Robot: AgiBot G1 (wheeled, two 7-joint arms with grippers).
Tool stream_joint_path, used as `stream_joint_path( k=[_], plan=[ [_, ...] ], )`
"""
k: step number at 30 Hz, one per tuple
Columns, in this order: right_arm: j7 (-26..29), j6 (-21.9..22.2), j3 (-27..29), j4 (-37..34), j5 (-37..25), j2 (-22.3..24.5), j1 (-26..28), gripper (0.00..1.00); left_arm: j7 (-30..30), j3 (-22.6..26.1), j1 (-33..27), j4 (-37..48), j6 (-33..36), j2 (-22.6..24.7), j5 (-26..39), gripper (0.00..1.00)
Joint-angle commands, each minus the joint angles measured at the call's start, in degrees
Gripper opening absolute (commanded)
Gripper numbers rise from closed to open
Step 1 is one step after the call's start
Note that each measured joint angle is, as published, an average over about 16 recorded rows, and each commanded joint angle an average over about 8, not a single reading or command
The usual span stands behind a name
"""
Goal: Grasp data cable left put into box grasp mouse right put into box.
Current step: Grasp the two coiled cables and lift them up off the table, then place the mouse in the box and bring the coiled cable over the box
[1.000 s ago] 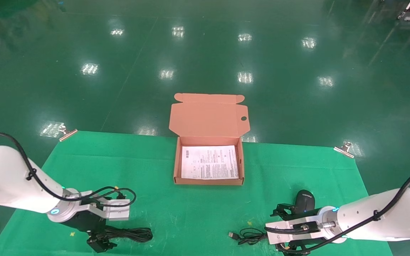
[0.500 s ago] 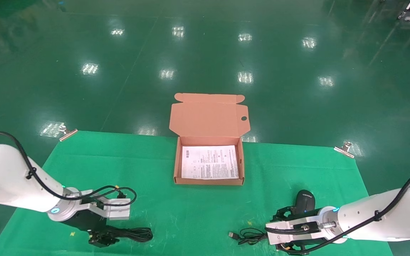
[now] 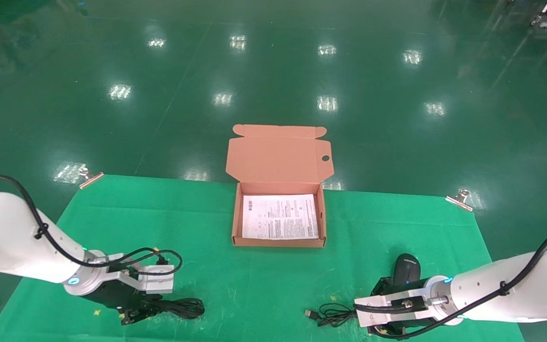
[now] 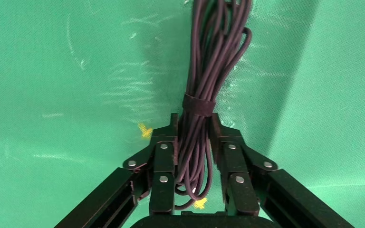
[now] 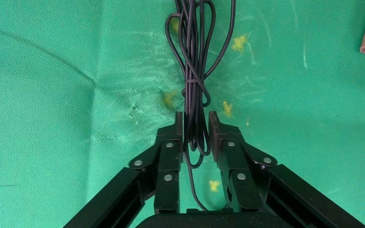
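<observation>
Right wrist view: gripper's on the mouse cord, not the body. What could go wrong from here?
1. The right gripper brackets only the thin black bundled mouse cord; lifting may leave the black oval mouse dangling and swinging.
2. A swinging mouse could strike the wall of the shallow orange-tan cardboard box or land outside it.
3. The left gripper pinches the thick black data cable bundle below its strap; the long loops may sag and snag the box rim.
</observation>
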Motion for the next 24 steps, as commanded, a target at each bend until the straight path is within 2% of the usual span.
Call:
stream_joint_path(
  k=[1, 11, 15, 20, 24],
  plan=[
    [0.0, 0.0, 0.0, 0.0, 0.0, 0.0, 0.0, 0.00, 0.0, 0.0, 0.0, 0.0, 0.0, 0.0, 0.0, 0.00],
    [0.7, 0.3, 0.6, 0.3, 0.3, 0.9, 0.4, 0.00, 0.2, -0.1, -0.4, -0.4, 0.3, -0.5, -0.2, 0.00],
    [2.9, 0.9, 2.8, 3.1, 1.9, 4.5, 1.4, 0.00, 0.6, -0.9, -2.0, -3.2, 1.4, -2.8, -0.9, 0.00],
    [7.0, 2.0, 6.5, 10.2, 3.6, 10.1, 3.9, 0.00, -0.4, -2.7, -5.6, -10.6, 1.8, -7.5, -1.9, 0.00],
    [10.0, 3.8, 8.9, 14.6, 3.5, 11.7, 7.1, 0.00, -2.1, -4.5, -8.5, -16.8, -0.3, -10.0, -2.1, 0.00]
  ],
)
